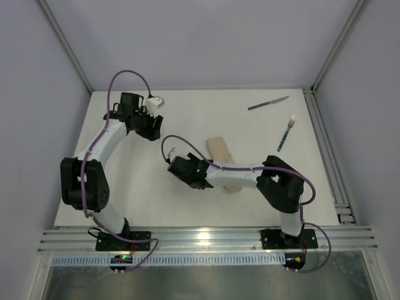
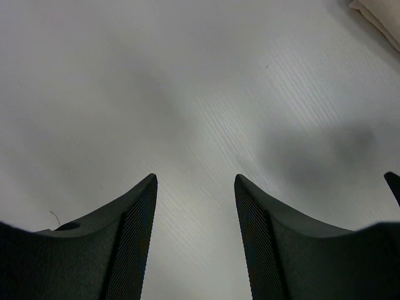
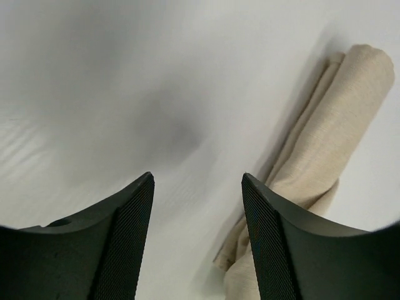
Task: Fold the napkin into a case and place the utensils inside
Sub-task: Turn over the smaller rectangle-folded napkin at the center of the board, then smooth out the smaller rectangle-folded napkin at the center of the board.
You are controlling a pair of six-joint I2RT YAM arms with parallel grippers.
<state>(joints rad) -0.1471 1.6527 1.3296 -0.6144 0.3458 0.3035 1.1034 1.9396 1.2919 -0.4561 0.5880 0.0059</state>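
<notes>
Nearest, at mid-table: right gripper [image 3: 197, 176] with jaws apart, holding nothing, just beside the case [image 1: 220, 150]. Looks folded already, a narrow tan oblong lying partly under the right arm. Farther left: left gripper [image 2: 195, 178], likewise spread and empty over bare table [image 1: 156, 203]. Farthest back, well apart from the case: fork [image 1: 287, 133], then knife [image 1: 267, 103]. Left to do, seemingly: fetching both and slipping them inside.

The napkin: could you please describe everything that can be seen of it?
The napkin is a plain beige-tan woven cloth, folded into a narrow, layered oblong with soft rounded edges. It lies flat near the middle of the white table, slightly slanted, its near half partly hidden under the right arm. The open right gripper is beside it, holding nothing.
</notes>
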